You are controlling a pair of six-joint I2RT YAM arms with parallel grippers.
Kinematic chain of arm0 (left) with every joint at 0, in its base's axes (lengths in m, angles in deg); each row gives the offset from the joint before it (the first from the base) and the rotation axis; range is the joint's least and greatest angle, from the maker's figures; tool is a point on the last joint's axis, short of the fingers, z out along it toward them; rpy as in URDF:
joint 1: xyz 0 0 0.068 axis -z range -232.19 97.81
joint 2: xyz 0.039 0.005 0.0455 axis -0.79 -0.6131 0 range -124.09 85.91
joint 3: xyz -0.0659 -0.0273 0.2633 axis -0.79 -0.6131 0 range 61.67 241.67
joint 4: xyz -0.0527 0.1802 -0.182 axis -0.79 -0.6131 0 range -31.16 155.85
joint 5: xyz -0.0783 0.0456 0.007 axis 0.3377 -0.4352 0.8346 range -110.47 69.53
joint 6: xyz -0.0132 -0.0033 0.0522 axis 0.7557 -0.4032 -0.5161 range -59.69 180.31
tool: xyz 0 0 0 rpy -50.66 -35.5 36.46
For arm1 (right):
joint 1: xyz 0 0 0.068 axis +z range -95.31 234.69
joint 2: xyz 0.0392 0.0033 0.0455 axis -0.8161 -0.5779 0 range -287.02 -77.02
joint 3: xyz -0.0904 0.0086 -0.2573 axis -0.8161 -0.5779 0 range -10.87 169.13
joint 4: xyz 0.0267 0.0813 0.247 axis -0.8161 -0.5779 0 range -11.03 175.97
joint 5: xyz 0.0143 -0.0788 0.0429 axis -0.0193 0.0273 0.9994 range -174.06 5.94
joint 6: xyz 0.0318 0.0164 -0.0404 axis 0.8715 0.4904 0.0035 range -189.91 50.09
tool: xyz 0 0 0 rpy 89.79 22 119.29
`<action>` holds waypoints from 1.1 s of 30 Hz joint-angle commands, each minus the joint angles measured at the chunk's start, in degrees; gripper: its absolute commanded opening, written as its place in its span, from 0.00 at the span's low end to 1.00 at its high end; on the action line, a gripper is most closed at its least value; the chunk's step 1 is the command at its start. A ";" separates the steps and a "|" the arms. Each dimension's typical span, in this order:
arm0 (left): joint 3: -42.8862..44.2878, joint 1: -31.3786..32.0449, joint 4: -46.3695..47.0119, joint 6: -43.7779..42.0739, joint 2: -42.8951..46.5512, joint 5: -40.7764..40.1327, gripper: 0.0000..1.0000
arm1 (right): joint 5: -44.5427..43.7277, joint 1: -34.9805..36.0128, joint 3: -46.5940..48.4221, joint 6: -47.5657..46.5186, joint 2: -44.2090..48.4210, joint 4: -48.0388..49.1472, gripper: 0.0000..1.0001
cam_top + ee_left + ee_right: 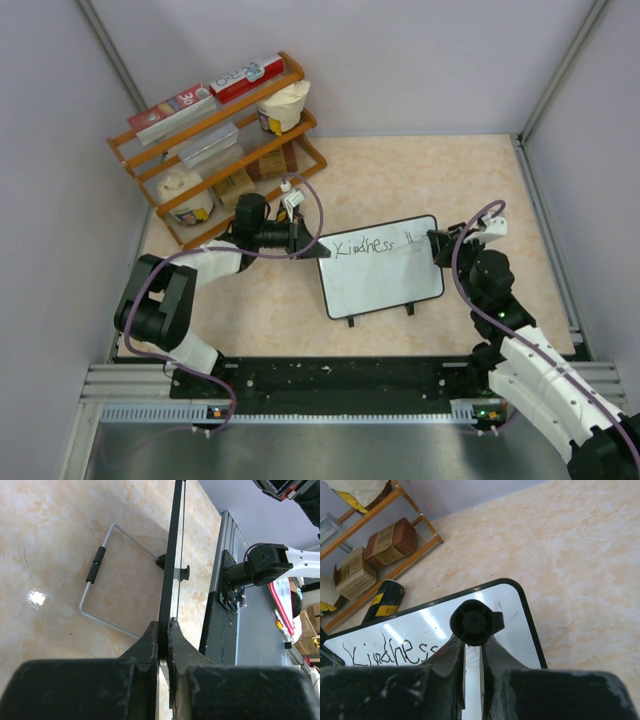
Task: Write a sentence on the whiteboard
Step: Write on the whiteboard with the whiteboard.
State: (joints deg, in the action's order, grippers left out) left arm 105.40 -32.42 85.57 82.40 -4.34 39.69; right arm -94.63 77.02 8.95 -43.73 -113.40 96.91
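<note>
The whiteboard [385, 285] stands tilted on the tan table, black-framed, on two small feet. The sentence [365, 247] reads "Kindness" along its top, with two short strokes further right. My left gripper [318, 250] is shut on the board's left edge. In the left wrist view its fingers [150, 640] pinch the black frame [172, 555], seen edge-on. My right gripper [437, 243] is at the board's upper right corner, shut on a marker. In the right wrist view the marker's black end [472, 622] sticks up between the fingers, over the whiteboard [517, 635] and the word [390, 650].
A wooden rack [215, 140] with boxes and packets stands at the back left, close behind my left arm. The board's wire stand [107, 575] lies behind it. Grey walls close in both sides, and a metal rail [330, 385] runs along the near edge.
</note>
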 commanded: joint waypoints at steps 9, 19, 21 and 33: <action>-0.92 0.53 -2.85 -8.02 -1.50 -4.53 0.00 | -1.21 -0.62 1.10 0.11 -1.59 2.33 0.00; -1.01 0.45 -2.76 -8.02 -1.50 -4.53 0.00 | -1.65 -0.62 2.77 0.89 -2.82 4.61 0.00; -0.92 0.45 -2.76 -8.02 -1.50 -4.53 0.00 | -1.74 -0.62 2.86 0.63 -2.90 5.05 0.00; -0.92 0.45 -2.68 -8.02 -1.67 -4.44 0.00 | -3.49 -0.62 4.62 1.07 -4.14 5.41 0.00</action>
State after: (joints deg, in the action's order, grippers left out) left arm 105.40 -32.49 85.29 82.42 -4.34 39.71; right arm -95.68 77.02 10.37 -42.75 -116.96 100.54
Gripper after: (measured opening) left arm 0.060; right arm 0.070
